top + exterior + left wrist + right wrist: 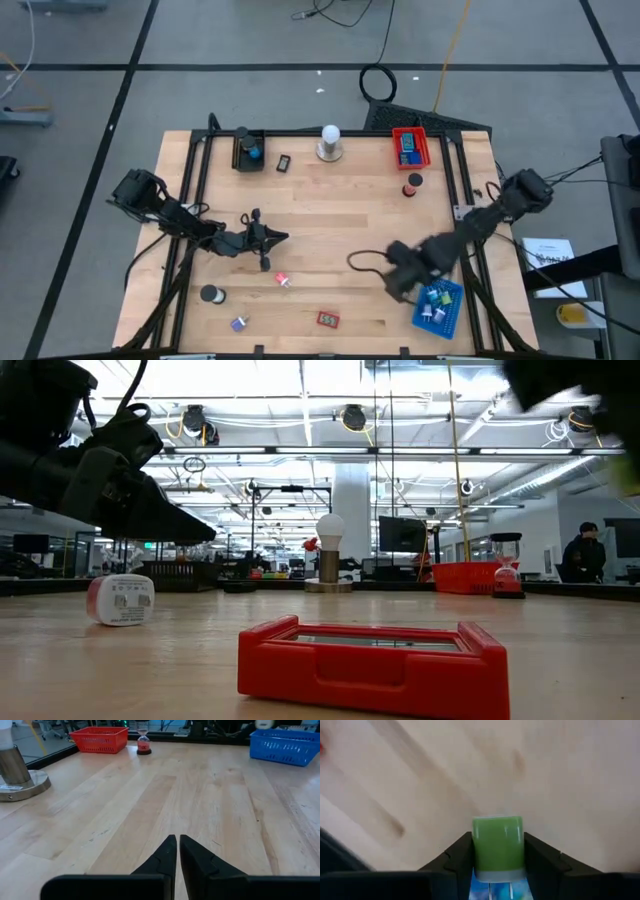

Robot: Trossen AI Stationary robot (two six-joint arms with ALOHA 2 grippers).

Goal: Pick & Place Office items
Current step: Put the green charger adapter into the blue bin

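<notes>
1. Green block [498,842]: clamped between the right claw's [498,851] fingers, above bare table [560,780].
2. Handling, judged: small, rigid, light, smooth-faced; flat opposite sides are the sound hold.
3. Right arm reaches in beside the blue tray [440,310].
4. Left claw [178,851]: fingers together, empty, held level over bare wood at mid-table.

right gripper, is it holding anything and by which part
Yes: the right gripper holds a small green block, pinched on its two opposite sides. The left gripper is shut and empty.
</notes>
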